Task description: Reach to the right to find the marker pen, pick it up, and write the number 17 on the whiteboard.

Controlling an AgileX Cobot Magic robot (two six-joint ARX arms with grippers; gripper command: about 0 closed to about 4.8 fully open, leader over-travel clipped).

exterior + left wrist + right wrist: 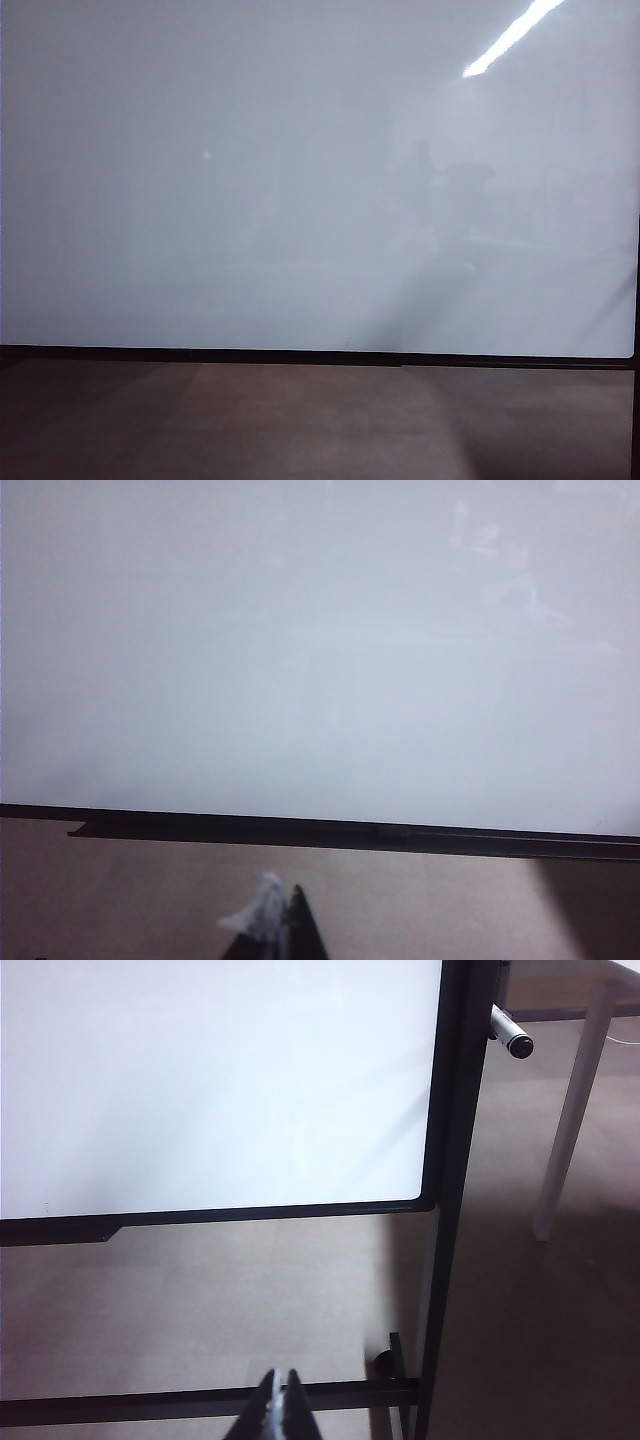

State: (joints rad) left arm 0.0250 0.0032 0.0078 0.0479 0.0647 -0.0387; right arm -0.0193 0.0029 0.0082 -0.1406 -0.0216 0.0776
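**Board blank, pen not yet in hand**

We're looking at the whiteboard [300, 180] first: it's filling nearly all of the exterior view, glossy, black-framed, w/ a ceiling light strip [512, 36] reflecting near its upper right. Nothing's written on it, so the 17 is wholly left to do. Below it the brown floor [300, 420] is showing, and the right wrist view is also catching the board's black stand post [452, 1210] and a white table leg [572, 1110] beyond.

The marker pen [510, 1035] is sitting just past the board's right edge, poking out beside the post, well apart from both grippers.

Our right gripper [281, 1410] is hanging low, facing the board's lower right corner, jaws together, empty. Our left gripper [285, 930] is pointing at the board's bottom frame; jaws look together, w/ a whitish scrap on one finger.

We're judging reach, grasp & writing all still ahead.
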